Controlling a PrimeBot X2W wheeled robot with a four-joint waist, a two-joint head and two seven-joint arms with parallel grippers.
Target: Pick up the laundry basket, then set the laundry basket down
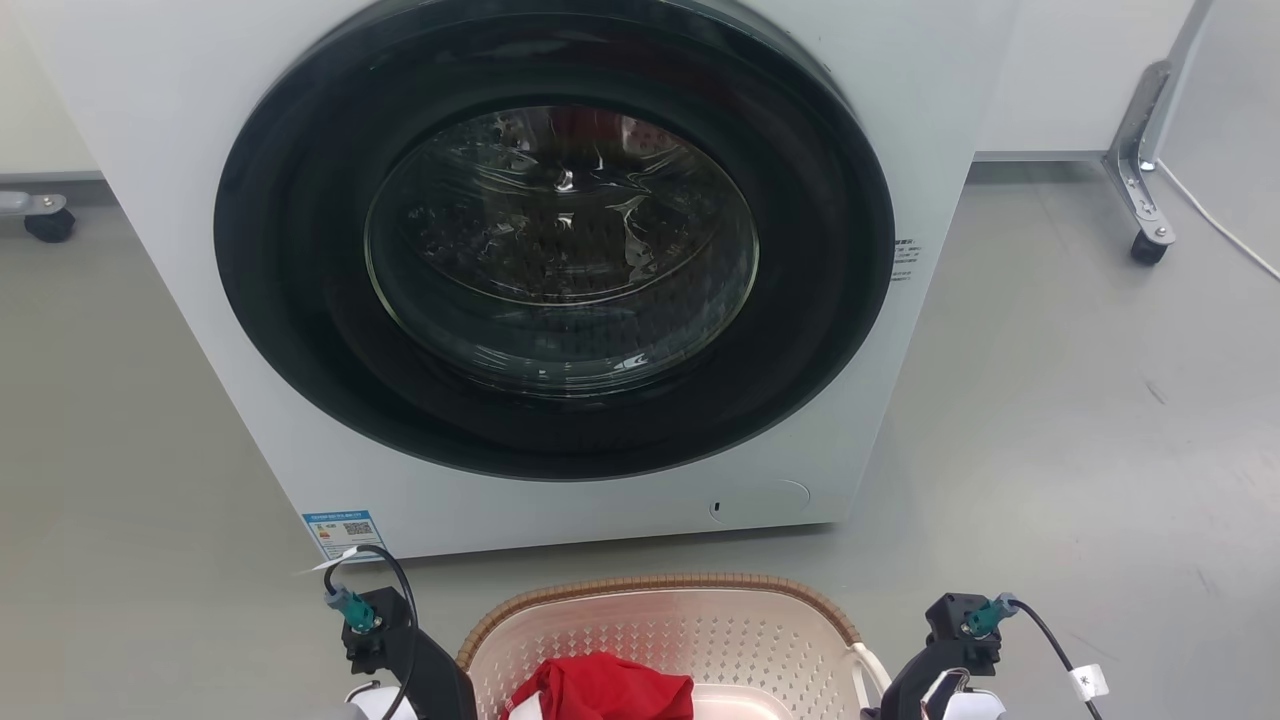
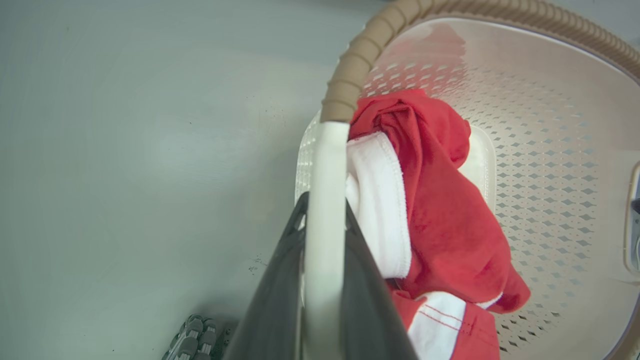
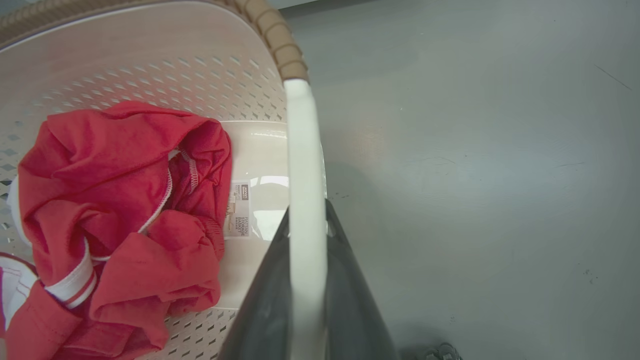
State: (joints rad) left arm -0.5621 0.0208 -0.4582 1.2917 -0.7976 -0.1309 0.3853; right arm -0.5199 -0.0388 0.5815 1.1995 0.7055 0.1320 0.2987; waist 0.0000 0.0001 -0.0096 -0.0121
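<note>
Left gripper (image 2: 325,202) clamped on one white handle (image 2: 327,150), right gripper (image 3: 306,209) on the other; paired hold probably keeps laundry basket (image 1: 660,583) level; red garment (image 3: 125,200) inside.

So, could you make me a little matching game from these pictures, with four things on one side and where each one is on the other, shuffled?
Things:
1. cream perforated plastic laundry basket with a brown woven-look rim
2. crumpled red and white garment
3. white washer with a round dark glass door
4. left gripper, two long dark fingers

Places:
A. standing on the grey floor, beyond the basket
B. closed around a white side handle
C. lying inside the basket
D. in front of the washer, with clothing in it

Pairs: 1-D, 2-C, 3-A, 4-B.
</note>
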